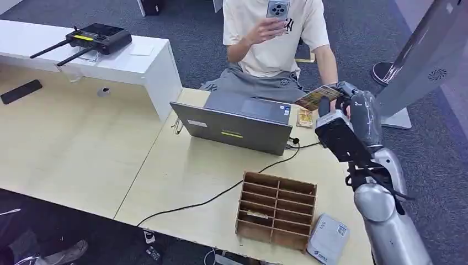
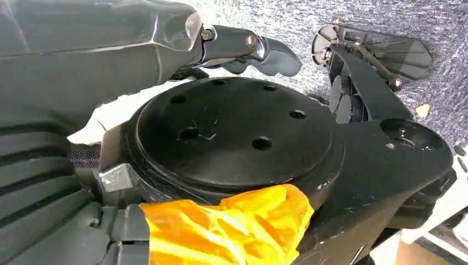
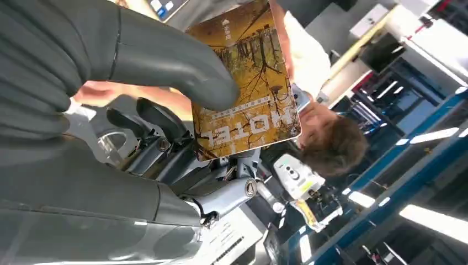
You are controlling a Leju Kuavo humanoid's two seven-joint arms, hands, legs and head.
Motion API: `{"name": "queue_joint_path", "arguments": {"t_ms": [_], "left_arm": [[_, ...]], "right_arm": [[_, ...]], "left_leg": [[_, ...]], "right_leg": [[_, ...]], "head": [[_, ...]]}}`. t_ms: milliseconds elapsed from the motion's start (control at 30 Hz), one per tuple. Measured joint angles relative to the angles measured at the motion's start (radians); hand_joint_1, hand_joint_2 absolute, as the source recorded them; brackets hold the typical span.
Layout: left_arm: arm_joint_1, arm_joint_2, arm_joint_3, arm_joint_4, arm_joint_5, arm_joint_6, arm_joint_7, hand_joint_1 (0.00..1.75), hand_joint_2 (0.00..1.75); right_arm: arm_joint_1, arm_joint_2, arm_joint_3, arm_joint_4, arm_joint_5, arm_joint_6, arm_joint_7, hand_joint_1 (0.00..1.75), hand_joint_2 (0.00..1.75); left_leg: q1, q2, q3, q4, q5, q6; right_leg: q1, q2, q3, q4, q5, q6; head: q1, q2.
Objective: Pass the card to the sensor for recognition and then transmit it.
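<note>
Yellow card reading "HOTEL", pinched in right robot hand.

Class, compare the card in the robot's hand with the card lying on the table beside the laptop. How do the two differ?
The held card is raised off the table, pinched in the right hand; the table card lies flat beside the laptop. The held card tilts, and the right wrist view shows HOTEL printed on it; the table card's print is too small to read. Both look yellowish.

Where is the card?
In the head view, the card is on the right, held up in the right robot hand, beside the laptop.
</note>
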Motion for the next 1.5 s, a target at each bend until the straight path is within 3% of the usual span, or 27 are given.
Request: {"name": "queue_joint_path", "arguments": {"t_ms": [500,733,1167,1433,1467,1500], "left_arm": [[-0.003,0.031,-0.027,-0.06,-0.031,0.023,0.019,0.0,1.75],[-0.005,0.037,-0.037,-0.071,-0.047,0.03,0.031,0.0,1.75],[-0.007,0.038,-0.051,-0.072,-0.049,0.03,0.031,0.0,1.75],[-0.008,0.038,-0.051,-0.072,-0.055,0.03,0.035,0.0,1.75],[-0.009,0.038,-0.051,-0.072,-0.055,0.03,0.036,0.0,1.75],[-0.009,0.038,-0.051,-0.072,-0.055,0.03,0.037,0.0,1.75]], "right_arm": [[-0.184,0.049,0.034,0.202,0.145,-0.022,0.073,1.75,1.75],[-0.256,0.064,0.051,0.339,0.244,-0.066,0.086,1.75,1.75],[-0.283,0.072,0.061,0.43,0.261,-0.072,0.087,1.75,1.75],[-0.287,0.072,0.079,0.481,0.404,-0.112,0.1,1.75,1.75],[-0.288,0.073,0.085,0.492,0.425,-0.113,0.1,0.61,1.75],[-0.289,0.074,0.09,0.503,0.444,-0.114,0.1,0.0,1.75]], "left_leg": [[0.0,0.001,-0.001,0.0,0.001,0.0],[0.0,0.002,-0.001,0.0,0.001,0.0],[0.0,0.002,-0.001,0.0,0.001,0.0],[0.0,0.002,-0.002,0.0,0.0,0.0],[0.0,0.002,-0.002,0.0,0.0,0.0],[0.0,0.002,-0.002,0.0,0.0,0.0]], "right_leg": [[0.0,0.0,0.0,0.0,0.001,0.0],[0.0,0.001,-0.001,0.0,0.001,0.0],[0.0,0.001,-0.001,0.0,0.001,0.0],[0.0,0.001,-0.002,0.0,0.001,0.0],[0.0,0.001,-0.002,0.0,0.001,0.0],[0.0,0.001,-0.002,0.0,0.001,0.0]], "head": [[0.0,0.0],[0.0,0.0],[0.0,0.0],[0.0,0.0],[0.0,0.0],[0.0,0.0]]}}
